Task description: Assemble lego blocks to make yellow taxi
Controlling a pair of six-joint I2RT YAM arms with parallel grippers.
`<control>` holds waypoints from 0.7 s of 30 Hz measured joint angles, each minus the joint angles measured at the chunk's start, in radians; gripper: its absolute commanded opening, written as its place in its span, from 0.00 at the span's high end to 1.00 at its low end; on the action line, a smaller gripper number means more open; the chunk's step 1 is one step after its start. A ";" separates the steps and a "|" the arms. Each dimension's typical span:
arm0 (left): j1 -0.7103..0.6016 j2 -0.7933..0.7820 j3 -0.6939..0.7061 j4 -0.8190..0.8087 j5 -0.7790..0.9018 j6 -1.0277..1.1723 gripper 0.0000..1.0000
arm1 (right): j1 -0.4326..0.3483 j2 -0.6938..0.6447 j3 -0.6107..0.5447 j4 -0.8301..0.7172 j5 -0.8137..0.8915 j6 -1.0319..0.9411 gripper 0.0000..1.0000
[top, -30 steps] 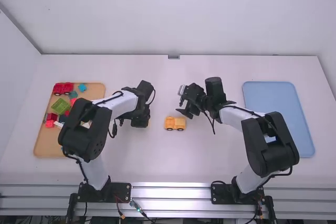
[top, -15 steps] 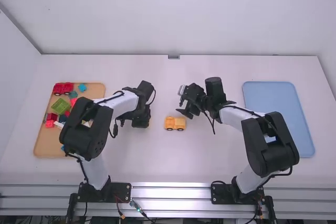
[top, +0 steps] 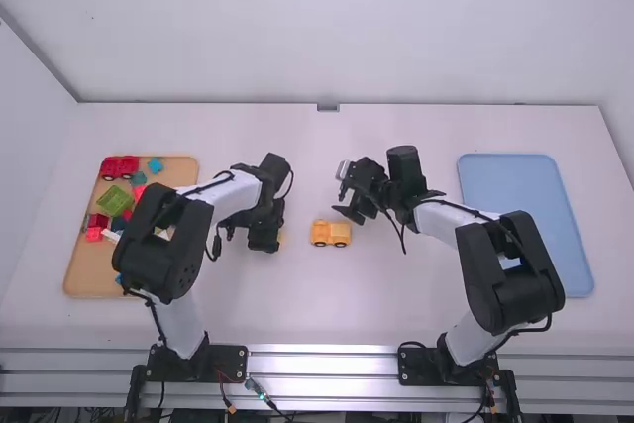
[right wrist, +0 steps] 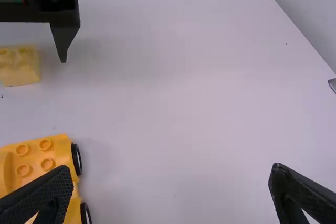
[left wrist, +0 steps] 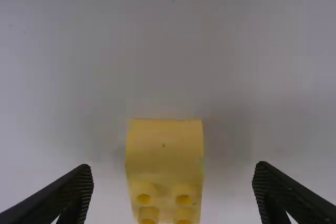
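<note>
Left of yellow wheeled base [top: 330, 233], near it, I've got left gripper [top: 267, 237] right over yellow block [left wrist: 164, 166]. Pincer released, fingers spread either side of block, gap at both. Just beyond base, my right gripper [top: 343, 191] hangs, pincer released too, fingers wide apart. Well left of base: tan tray [top: 87, 279] with green block [top: 114, 200] aboard. Well right of base: blue tray [top: 515, 185].

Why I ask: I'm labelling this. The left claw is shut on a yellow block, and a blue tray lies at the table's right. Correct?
No: the left wrist view shows the left claw open, its fingers apart either side of the yellow block. The rest holds.
</note>
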 measured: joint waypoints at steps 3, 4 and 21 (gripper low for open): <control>0.018 0.001 0.060 -0.070 0.014 0.079 0.20 | 0.000 0.000 0.000 0.000 0.000 0.000 0.01; 0.030 0.002 0.099 -0.104 0.018 0.124 0.19 | 0.000 0.000 0.000 0.000 0.001 0.000 0.01; 0.121 0.004 0.563 -0.220 0.031 1.387 0.01 | 0.000 0.000 0.000 0.001 0.001 -0.001 0.01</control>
